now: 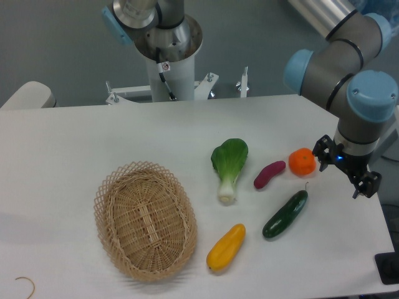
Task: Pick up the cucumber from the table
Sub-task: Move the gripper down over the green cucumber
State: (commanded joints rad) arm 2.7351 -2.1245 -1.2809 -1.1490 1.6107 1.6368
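Note:
The cucumber [285, 214] is glossy dark green and lies diagonally on the white table [75, 143] at the front right, its thin stem tip pointing up and to the right. My gripper [345, 170] hangs over the table's right side, up and to the right of the cucumber and apart from it. Its two black fingers [322, 153] stand spread, with nothing between them. The gripper is open and empty.
An orange fruit [302, 162] sits just left of the gripper. A small purple piece [269, 174], a bok choy [229, 165] and a yellow vegetable [226, 247] lie left of the cucumber. A wicker basket [145, 218] stands at front left. The table's right edge is close.

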